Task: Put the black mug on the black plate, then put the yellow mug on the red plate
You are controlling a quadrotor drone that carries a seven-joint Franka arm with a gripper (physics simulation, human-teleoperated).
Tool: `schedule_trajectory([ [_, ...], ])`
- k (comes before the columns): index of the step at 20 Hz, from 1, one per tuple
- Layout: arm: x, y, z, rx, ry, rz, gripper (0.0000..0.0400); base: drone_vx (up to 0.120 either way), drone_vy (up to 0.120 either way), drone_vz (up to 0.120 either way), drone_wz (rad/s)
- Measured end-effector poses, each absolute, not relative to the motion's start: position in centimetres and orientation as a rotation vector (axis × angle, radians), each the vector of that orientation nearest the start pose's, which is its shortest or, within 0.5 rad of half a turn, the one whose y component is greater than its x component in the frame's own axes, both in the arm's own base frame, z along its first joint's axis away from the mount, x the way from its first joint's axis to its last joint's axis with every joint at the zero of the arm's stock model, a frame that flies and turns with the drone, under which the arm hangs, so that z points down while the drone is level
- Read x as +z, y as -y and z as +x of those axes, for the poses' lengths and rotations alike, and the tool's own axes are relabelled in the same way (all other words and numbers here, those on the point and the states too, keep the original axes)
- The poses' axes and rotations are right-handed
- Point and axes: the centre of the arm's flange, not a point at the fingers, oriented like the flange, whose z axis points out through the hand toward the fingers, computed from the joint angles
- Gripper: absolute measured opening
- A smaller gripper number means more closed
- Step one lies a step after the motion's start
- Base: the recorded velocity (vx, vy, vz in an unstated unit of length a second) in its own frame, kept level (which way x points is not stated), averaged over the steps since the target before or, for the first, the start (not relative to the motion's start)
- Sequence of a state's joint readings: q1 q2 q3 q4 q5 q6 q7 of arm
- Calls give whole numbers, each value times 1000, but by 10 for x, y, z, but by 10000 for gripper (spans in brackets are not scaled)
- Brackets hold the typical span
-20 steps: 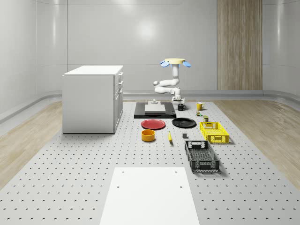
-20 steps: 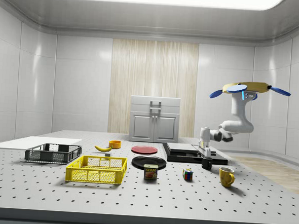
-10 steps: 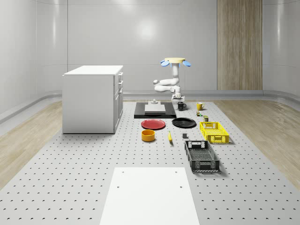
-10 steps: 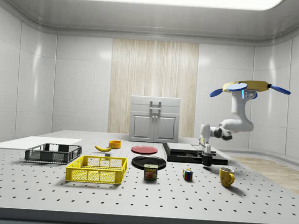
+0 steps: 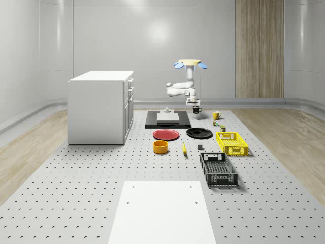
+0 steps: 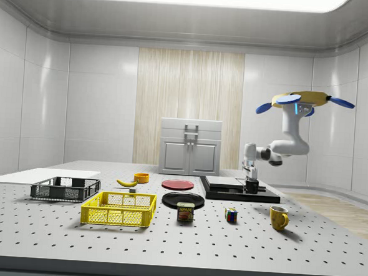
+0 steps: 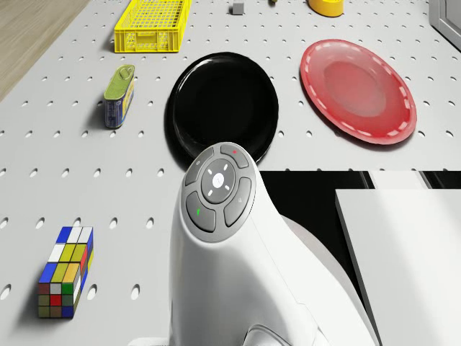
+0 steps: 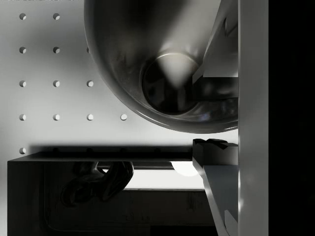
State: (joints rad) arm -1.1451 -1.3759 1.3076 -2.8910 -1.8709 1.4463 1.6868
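The drone (image 5: 189, 64) hovers above the table's far end, near the black platform. My gripper (image 5: 195, 105) hangs from the arm and is shut on the black mug (image 5: 196, 110), which is held off the table. In the side view the mug (image 6: 251, 188) hangs under the gripper (image 6: 251, 181) in front of the platform. The wrist view looks into the mug (image 8: 167, 73), with a finger (image 8: 220, 177) on its rim. The black plate (image 5: 199, 133) and red plate (image 5: 166, 134) lie side by side nearer the middle. The yellow mug (image 5: 216, 115) stands upright to the whole-scene view's right of the gripper.
A white cabinet (image 5: 100, 107) stands at the whole-scene view's left. A black platform (image 5: 167, 122) carries a white block. A yellow crate (image 5: 232, 143), a black crate (image 5: 218, 169), an orange bowl (image 5: 161, 147), a banana (image 5: 184, 148), a Rubik's cube (image 7: 65, 271) and a can (image 7: 119, 94) lie around the plates.
The gripper has risen with the black mug, which stood on the table a second ago and now hangs above it. The drone has climbed slightly.
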Motion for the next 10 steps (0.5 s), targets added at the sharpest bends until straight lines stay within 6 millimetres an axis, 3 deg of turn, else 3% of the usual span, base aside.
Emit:
schedule_trajectory([
  [9, 497, 10, 301, 785, 2, 1, 110, 120, 0, 0, 0],
  [10, 497, 10, 301, 785, 2, 1, 110, 120, -120, 0, 0],
])
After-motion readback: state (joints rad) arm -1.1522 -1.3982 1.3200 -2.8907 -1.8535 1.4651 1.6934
